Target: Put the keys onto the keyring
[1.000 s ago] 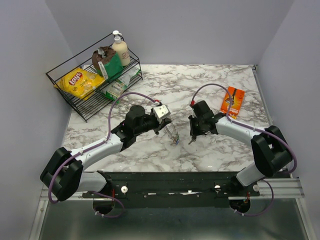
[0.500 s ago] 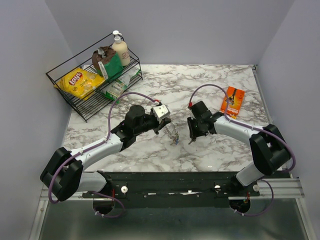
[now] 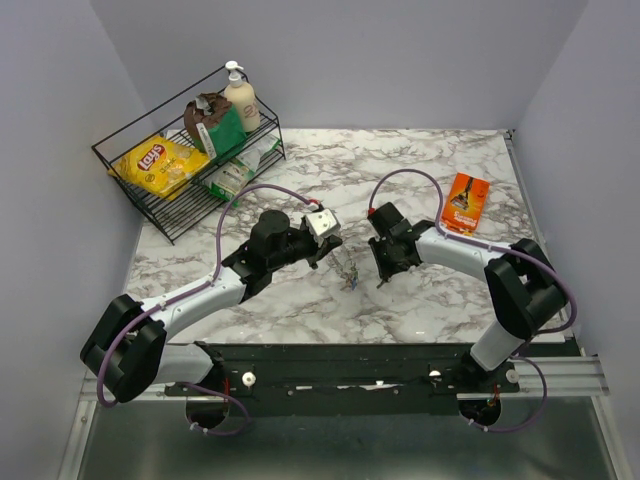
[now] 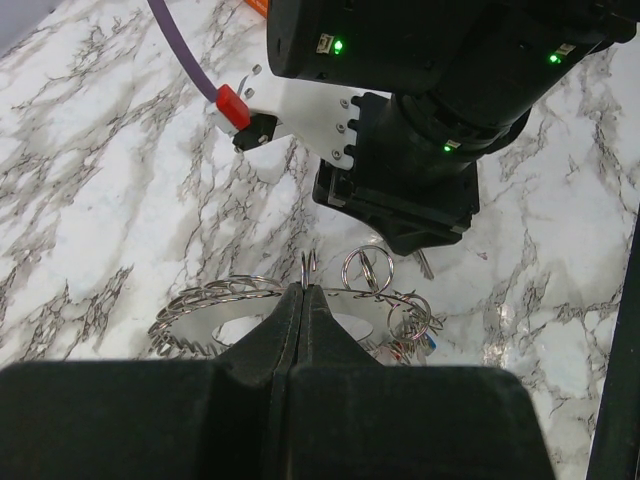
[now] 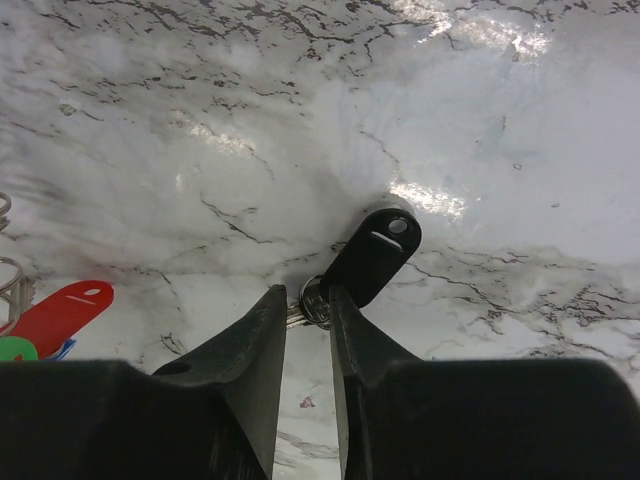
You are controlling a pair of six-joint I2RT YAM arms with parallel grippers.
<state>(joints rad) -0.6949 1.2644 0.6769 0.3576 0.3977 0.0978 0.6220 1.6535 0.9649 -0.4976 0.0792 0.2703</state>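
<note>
**At mid-worktop: toothed ring pinched on the left, black key between the right fingers**

Off in the far left corner of the worktop (image 3: 420,160) you have a wire basket (image 3: 150,215) holding a yellow crisp bag (image 3: 158,163) and a pump bottle (image 3: 240,98), well apart from the work.

Your left arm reaches from the near left edge to the middle. The left gripper (image 4: 303,296) is pressed fully closed, its fingertips meeting on the flat band of the keyring (image 4: 205,312). From the left wrist you see the toothed rim spreading out to the left of the fingertips. A few small wire loops (image 4: 365,268) are clustered at the ring's right side. You cannot tell whether the ring's lower edge touches the marble.

Just right of those loops are the red key (image 5: 58,315) and a sliver of the blue key (image 5: 62,349), both at the left edge of the right wrist view. The red head lies flat on the marble. You cannot tell whether either key is threaded on a loop.

Next is your right gripper (image 5: 306,300), tip down, just beside the keyring and nearly facing the left one. Its fingers stand narrowly apart, with the metal end of the black key (image 5: 374,252) in the gap. The black head pokes out beyond the fingertips and lies on the worktop. You cannot tell whether the fingers pinch that end or only straddle it.

Farther right, an orange packet (image 3: 466,203) lies flat, well apart from both grippers.
</note>
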